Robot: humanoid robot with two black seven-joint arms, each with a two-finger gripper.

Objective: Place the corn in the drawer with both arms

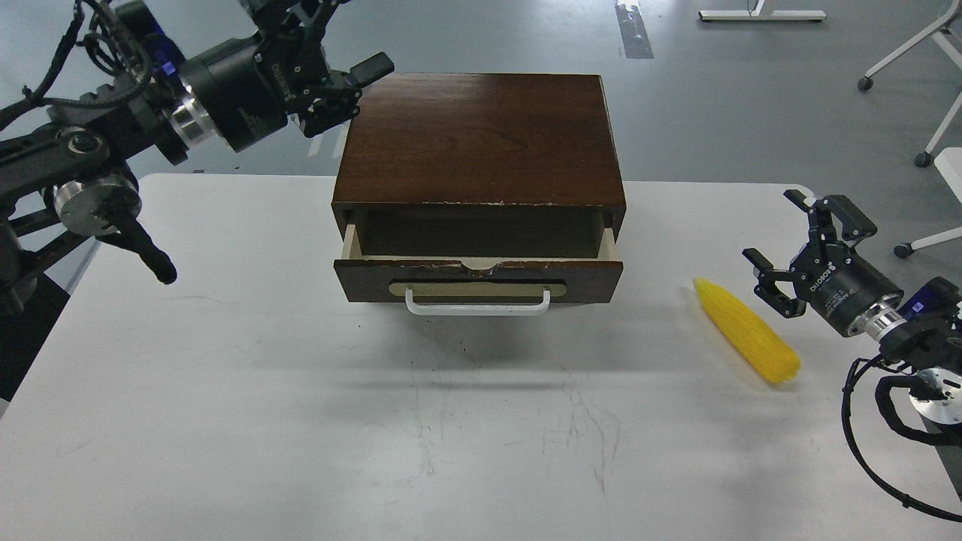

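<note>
The yellow corn [747, 340] lies on the white table at the right, tip pointing toward the far left. The drawer [478, 275] is pulled partly out of the dark wooden box [481, 135], its white bar handle [478, 305] facing me; the inside that shows looks empty. My right gripper [800, 248] is open and empty, just right of the corn and apart from it. My left gripper [331, 64] is open and empty, raised at the far left beside the box's back left corner.
The white table [301, 421] runs to a rounded right edge close to my right arm. Wheeled chair and stand legs [913, 90] stand on the grey floor beyond the table at the far right.
</note>
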